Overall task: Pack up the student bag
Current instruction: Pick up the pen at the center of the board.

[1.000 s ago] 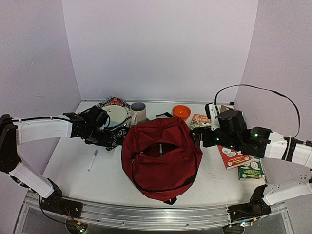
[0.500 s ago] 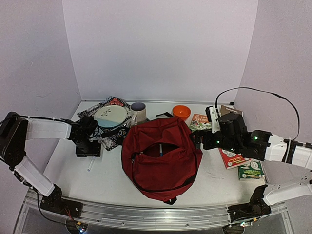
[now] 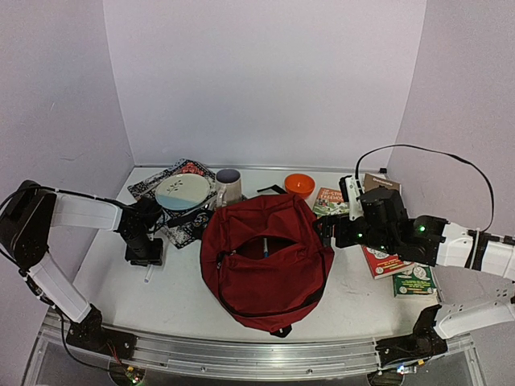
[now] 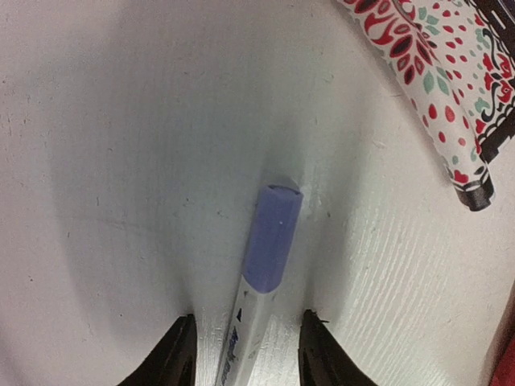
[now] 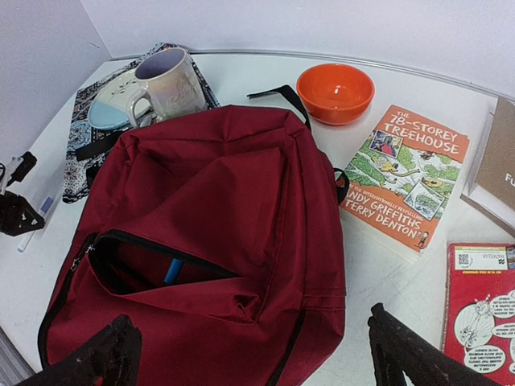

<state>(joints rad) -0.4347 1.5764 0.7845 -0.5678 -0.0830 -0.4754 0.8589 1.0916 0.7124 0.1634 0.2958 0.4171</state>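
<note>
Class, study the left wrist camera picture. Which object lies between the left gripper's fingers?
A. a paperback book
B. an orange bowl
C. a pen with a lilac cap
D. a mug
C: the pen with the lilac cap lies flat on the white table, and the left gripper has one finger on each side of it, with gaps showing.

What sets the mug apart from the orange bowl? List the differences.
The mug is tall, with a handle; the bowl is low, wide and handleless. The mug is pale and mottled with a lilac inside; the bowl is plain orange. The mug stands by the plate; the bowl stands near the book. Both are upright, beyond the bag.
</note>
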